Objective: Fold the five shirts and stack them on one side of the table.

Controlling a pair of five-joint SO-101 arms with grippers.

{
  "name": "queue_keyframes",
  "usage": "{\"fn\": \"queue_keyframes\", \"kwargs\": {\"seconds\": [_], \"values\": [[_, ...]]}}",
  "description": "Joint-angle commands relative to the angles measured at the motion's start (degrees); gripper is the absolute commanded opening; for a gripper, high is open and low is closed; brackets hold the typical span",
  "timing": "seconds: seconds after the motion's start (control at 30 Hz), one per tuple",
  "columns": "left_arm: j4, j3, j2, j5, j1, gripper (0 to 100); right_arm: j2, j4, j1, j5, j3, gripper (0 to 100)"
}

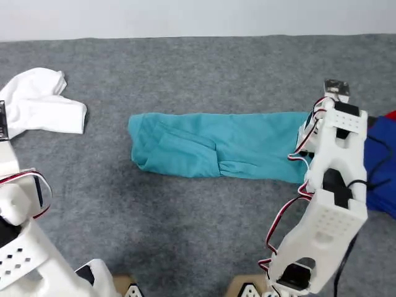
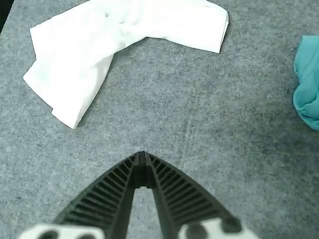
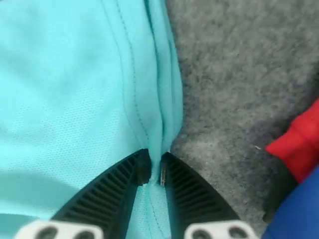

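1. The table [image 1: 185, 68] carries a grey felt-like covering over the whole work surface.
2. The teal shirt [image 1: 216, 148] lies at the middle of the table. It is folded lengthwise into a long band that runs from side to side, with creases bunched along its near edge.
3. The right gripper [image 3: 155, 172] is clamped on the teal shirt. Its two ribbed black fingers pinch a fold of the stitched edge between their tips.
4. The gripped edge is at the end of the band nearest the right arm [image 1: 331, 198]. In the high view this arm stands over that end and covers it.
5. A blue garment [image 1: 378, 167] lies at the right edge of the table, just beside the gripped end of the teal shirt and partly under the right arm.
6. A red garment [image 3: 296, 147] lies against the blue garment at the same edge, apart from the teal shirt.
7. The white shirt [image 1: 40, 105] lies crumpled and unfolded at the far left of the table, well apart from the teal shirt.
8. The left gripper [image 2: 144, 158] has its jaws closed together, tip to tip, with nothing between them. It points at bare grey covering near the white shirt and does not touch it.
9. The left arm [image 1: 21, 247] sits at the near left corner of the table.
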Motion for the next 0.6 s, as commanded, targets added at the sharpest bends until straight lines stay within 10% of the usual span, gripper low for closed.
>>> {"fn": "queue_keyframes", "kwargs": {"seconds": [0.0,0.57], "values": [[-1.3,-0.2,-0.2,0.1,0.0,0,-0.9,2.7,-0.3,-0.6,-6.2,4.6],[-1.3,1.0,-0.3,0.0,0.0,0,-0.2,5.8,-2.7,-0.7,-8.4,10.0]]}}
